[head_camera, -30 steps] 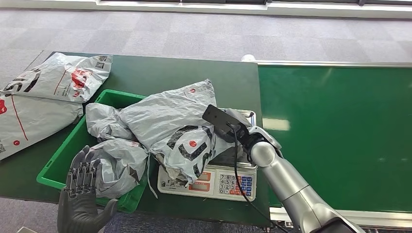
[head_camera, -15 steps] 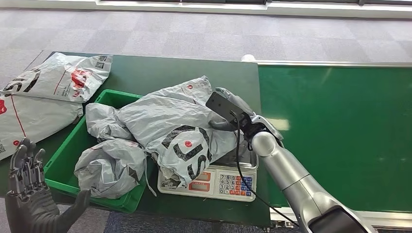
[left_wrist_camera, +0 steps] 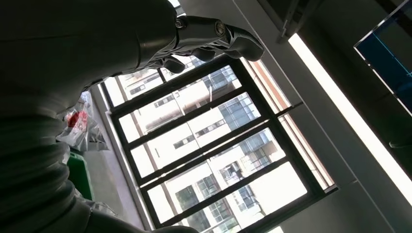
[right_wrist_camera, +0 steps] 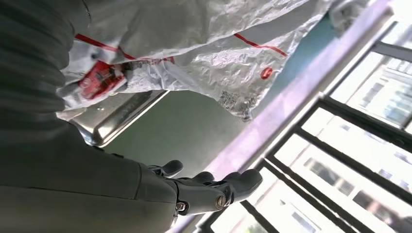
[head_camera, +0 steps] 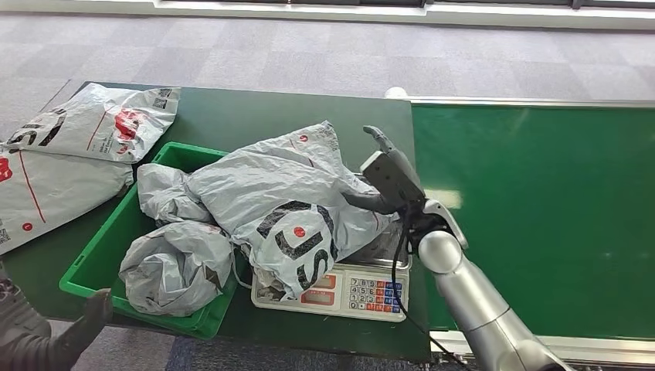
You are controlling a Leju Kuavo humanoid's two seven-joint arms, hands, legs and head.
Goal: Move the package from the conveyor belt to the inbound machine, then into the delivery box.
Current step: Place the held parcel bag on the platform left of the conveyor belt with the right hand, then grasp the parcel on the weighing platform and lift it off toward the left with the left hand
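Note:
A large grey package [head_camera: 290, 201] with a red and black logo lies across the steel pan of the scale [head_camera: 363, 291] and hangs over the edge of the green bin [head_camera: 96, 259]. My right hand [head_camera: 388, 174] hovers at the package's right side, fingers stretched out and holding nothing; its thumb is close against the bag. The right wrist view shows the crinkled package [right_wrist_camera: 204, 43], the scale pan [right_wrist_camera: 121, 116] and my empty right hand [right_wrist_camera: 204, 189]. My left hand [head_camera: 35, 340] sits low at the front left corner, off the table and empty, with its fingers [left_wrist_camera: 214, 36] loosely bent.
Two more grey packages [head_camera: 174, 267] [head_camera: 161, 193] lie in the green bin. Two flat packages [head_camera: 100, 120] [head_camera: 46, 189] rest on the table at far left. The green conveyor belt [head_camera: 533, 216] runs along the right, beside the scale.
My right hand has risen and drawn back to the right off the package, which now rests on the scale. My left hand has moved up and away to the left.

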